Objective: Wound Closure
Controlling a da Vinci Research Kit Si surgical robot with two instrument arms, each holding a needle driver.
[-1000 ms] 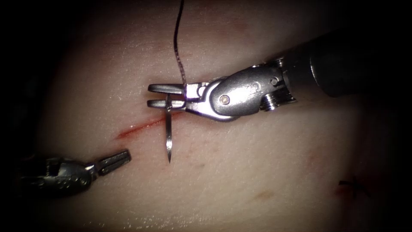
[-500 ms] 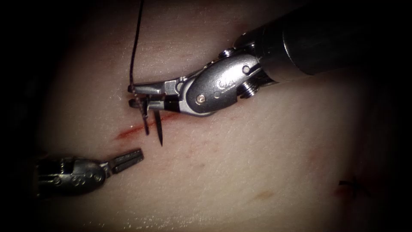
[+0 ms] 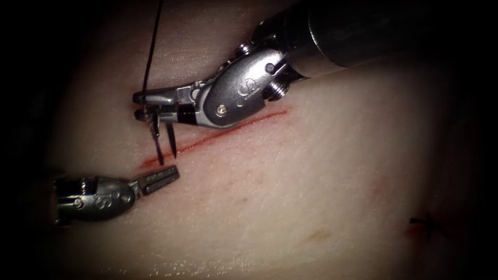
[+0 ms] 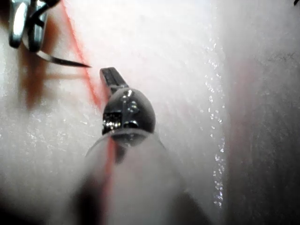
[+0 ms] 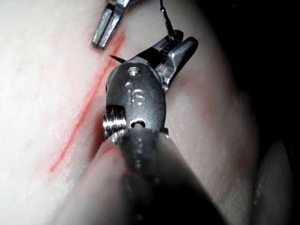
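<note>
While right claw [image 3: 148, 106] gripped the curved needle [image 3: 171, 140] near its thread end, tip poised above the cut [image 3: 228, 132], left claw [image 3: 161, 180] sat closed, empty, beside it.

Glossy metal right hand [image 3: 148, 106]; moist, finely pebbled tissue [image 3: 321, 176].

We count two tools: the right tool [image 3: 145, 106] clamped on the one needle [image 3: 171, 140], and the left tool [image 3: 168, 176] with jaws closed on nothing. There's one thread [image 3: 150, 57] running up from the right tool's jaws, and one long red cut [image 3: 218, 136] in the single piece of tissue [image 3: 311, 181]. We also spot one small dark stitch mark [image 3: 426, 224] off at the far right.
</note>
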